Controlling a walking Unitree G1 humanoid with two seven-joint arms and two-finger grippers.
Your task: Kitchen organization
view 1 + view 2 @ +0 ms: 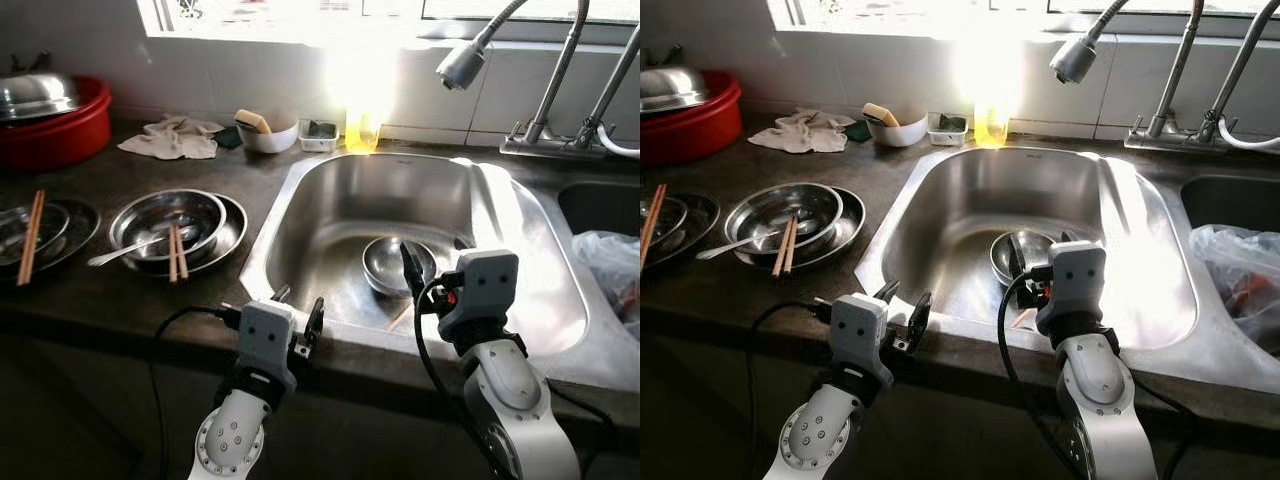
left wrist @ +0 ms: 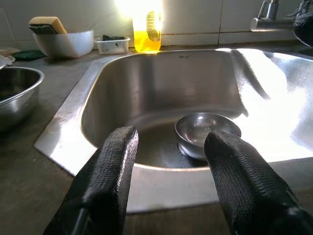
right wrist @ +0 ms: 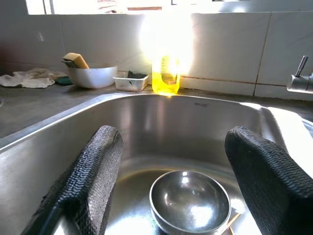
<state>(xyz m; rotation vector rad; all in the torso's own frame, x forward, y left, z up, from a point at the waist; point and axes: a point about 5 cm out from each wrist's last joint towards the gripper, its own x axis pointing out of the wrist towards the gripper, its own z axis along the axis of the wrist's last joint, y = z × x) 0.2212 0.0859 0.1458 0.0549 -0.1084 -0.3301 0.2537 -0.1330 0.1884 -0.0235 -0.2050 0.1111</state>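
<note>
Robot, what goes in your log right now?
right gripper open over bowl in sink | left gripper open at sink edge

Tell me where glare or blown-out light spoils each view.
Left eye view: the window blows out to white above the yellow bottle, and sun glares on the sink's right wall. Right eye view: the same washout. Left wrist view: the bottle top dissolves in glare beyond the open left pincer. Right wrist view: a flare hides the bottle's neck; the steel bowl below the open right pincer stays readable.
</note>
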